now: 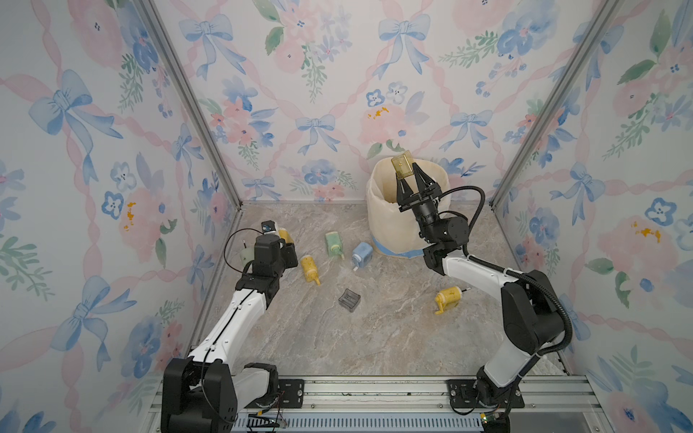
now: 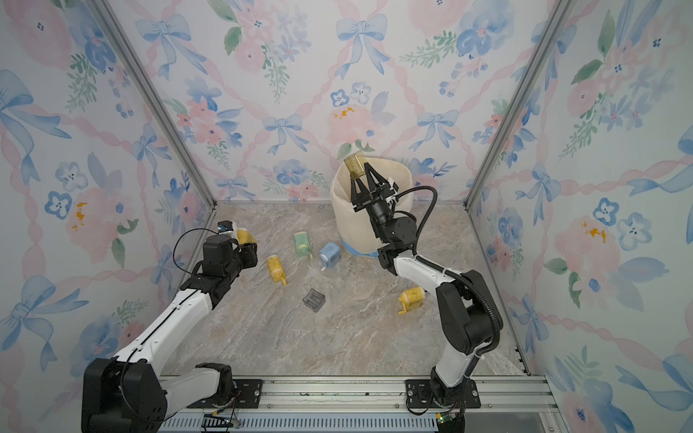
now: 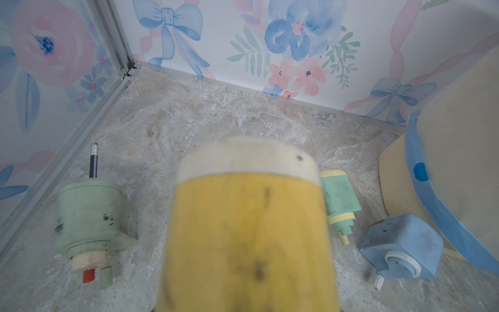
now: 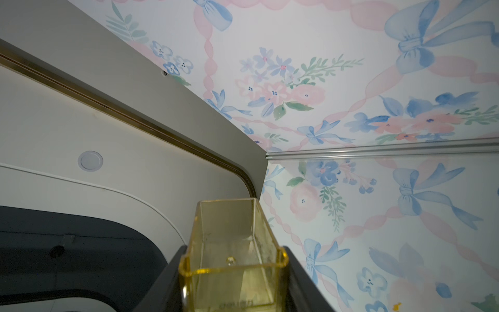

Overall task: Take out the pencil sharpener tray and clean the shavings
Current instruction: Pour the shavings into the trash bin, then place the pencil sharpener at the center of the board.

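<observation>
My right gripper [image 1: 407, 170] [image 2: 362, 173] points upward and is shut on a clear yellow pencil sharpener tray [image 1: 402, 163] [image 2: 355, 165] [image 4: 235, 256], held above the rim of the cream bin [image 1: 386, 221] [image 2: 348, 225]. In the right wrist view the tray's open mouth faces the camera, and I make out no loose shavings inside. At the left rear, my left gripper [image 1: 288, 250] [image 2: 249, 249] is shut on a yellow pencil sharpener [image 1: 284, 236] [image 2: 243, 237] [image 3: 248, 229]. That sharpener hides the jaws in the left wrist view.
On the marble floor lie a green sharpener [image 1: 333, 243] [image 3: 340, 200], a blue one [image 1: 362, 255] [image 3: 399, 248], two yellow ones [image 1: 311, 268] [image 1: 448, 298] and a dark tray [image 1: 349, 300]. A pale green sharpener with a pencil [image 3: 91, 216] lies by the left wall.
</observation>
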Robot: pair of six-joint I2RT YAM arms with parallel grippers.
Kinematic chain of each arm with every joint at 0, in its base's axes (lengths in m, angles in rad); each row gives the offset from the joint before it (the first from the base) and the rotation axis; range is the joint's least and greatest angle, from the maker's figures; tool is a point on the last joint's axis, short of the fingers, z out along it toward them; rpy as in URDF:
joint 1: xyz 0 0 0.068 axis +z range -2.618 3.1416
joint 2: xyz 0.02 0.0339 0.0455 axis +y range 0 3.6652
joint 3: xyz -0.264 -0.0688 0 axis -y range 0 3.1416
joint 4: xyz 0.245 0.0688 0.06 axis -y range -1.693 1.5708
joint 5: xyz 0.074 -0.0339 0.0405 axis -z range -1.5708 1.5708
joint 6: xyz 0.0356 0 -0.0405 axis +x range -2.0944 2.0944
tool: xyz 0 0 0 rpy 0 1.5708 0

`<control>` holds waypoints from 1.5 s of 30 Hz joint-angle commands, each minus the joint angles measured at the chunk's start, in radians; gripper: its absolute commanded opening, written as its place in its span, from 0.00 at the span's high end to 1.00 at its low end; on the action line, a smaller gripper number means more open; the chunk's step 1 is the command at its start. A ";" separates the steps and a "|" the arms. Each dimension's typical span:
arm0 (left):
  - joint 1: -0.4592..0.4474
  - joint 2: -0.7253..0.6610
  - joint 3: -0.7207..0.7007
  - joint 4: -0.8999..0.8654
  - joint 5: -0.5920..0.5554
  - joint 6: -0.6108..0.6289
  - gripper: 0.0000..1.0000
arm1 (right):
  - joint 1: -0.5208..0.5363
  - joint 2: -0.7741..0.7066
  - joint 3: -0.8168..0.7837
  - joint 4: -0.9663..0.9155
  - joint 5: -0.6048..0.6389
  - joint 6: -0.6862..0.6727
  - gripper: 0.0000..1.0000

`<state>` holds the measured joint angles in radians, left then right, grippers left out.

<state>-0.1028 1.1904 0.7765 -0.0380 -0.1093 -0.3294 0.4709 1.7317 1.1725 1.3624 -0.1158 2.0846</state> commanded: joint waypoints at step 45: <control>0.138 0.511 0.224 0.033 -0.116 -0.064 1.00 | 0.184 -0.770 -0.470 -1.228 0.008 -1.717 0.50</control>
<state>0.0296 1.6844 0.9825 -0.0235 -0.1833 -0.3985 0.6445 0.9874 0.7322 0.1513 -0.1577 0.4244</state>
